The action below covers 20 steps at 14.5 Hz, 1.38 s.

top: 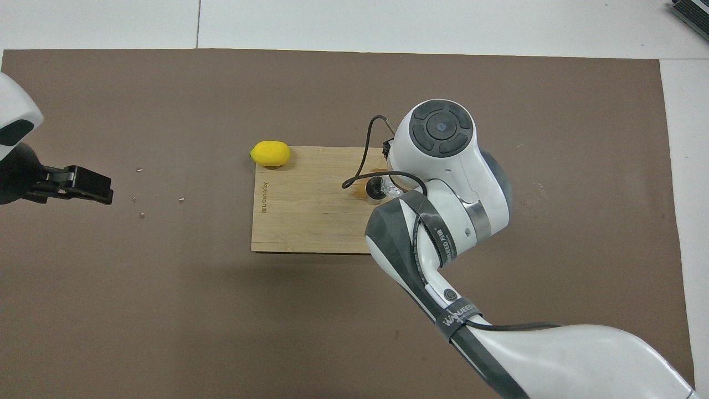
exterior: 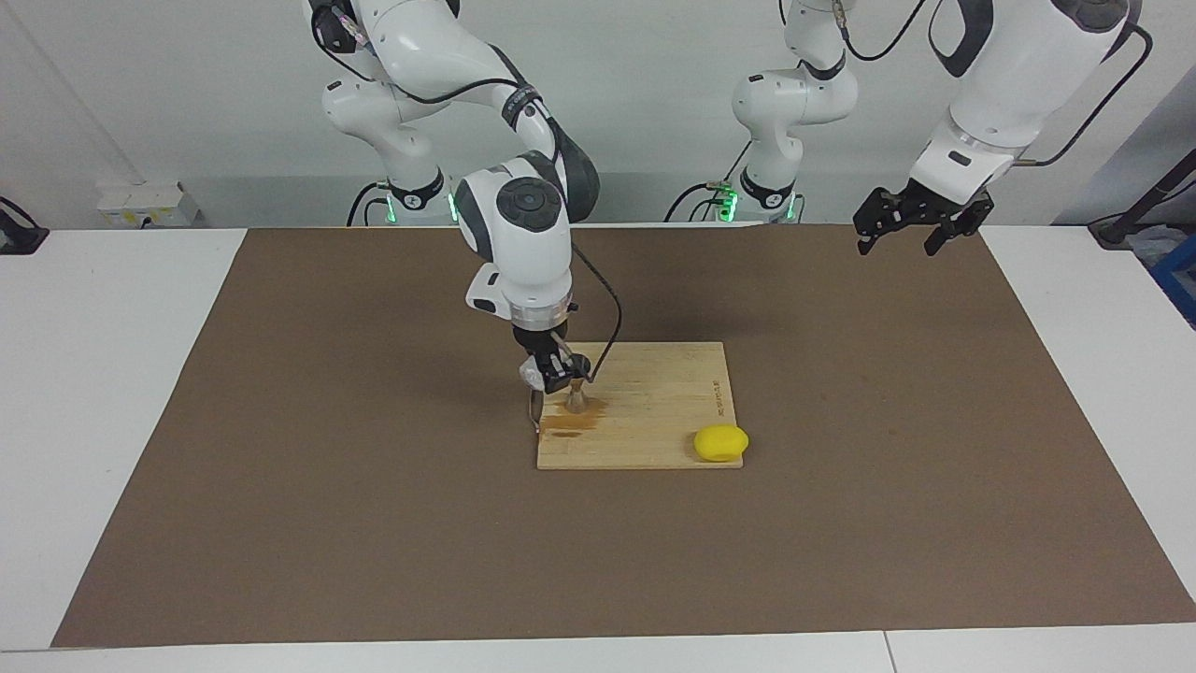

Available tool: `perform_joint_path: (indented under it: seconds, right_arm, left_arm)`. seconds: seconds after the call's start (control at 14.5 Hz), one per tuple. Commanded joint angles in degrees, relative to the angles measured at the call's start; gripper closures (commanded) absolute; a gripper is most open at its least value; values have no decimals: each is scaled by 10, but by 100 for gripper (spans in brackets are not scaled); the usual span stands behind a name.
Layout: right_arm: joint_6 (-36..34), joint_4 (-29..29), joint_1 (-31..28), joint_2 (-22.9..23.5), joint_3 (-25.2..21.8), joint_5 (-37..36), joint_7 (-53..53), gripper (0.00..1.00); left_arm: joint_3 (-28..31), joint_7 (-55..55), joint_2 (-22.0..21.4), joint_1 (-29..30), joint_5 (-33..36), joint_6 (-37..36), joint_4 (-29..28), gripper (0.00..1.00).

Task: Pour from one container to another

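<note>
My right gripper (exterior: 553,372) is shut on the small clear glass cup (exterior: 532,378) and holds it tilted just over the steel jigger (exterior: 577,400). The jigger stands upright on the wooden cutting board (exterior: 654,411), at the board's edge toward the right arm's end. In the overhead view the jigger's round mouth (top: 376,188) shows beside the glass cup (top: 394,191), and the arm hides most of my right gripper. A brown wet patch (exterior: 565,426) lies on the board by the jigger. My left gripper (exterior: 911,226) is open and empty, raised over the mat at the left arm's end, and is moving up and back.
A yellow lemon (exterior: 720,442) lies at the board's corner farthest from the robots, toward the left arm's end, and shows in the overhead view (top: 270,153) too. A brown mat (exterior: 280,467) covers the table. A few small crumbs (top: 141,215) lie near my left gripper (top: 83,184).
</note>
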Motion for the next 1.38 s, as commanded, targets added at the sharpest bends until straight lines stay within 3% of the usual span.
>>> perform_joint_path:
  seconds: [0.0,0.69,0.9,1.31]
  right_arm:
    - [-12,12,-2,0,2,-7,12,88]
    - [-27,30,-12,2,3,35,13,89]
    - [-27,30,-19,2,2,64,13,89]
    - [-26,28,-37,3,2,113,4,90]
  left_arm:
    - [5,8,-4,-1,7,-28,15,0]
    - [6,-25,-15,-7,-10,-3,-6,0]
    - [35,-18,-16,-42,-9,-4,-6,0]
    - [31,-15,-15,-28,-6,-13,-3,0]
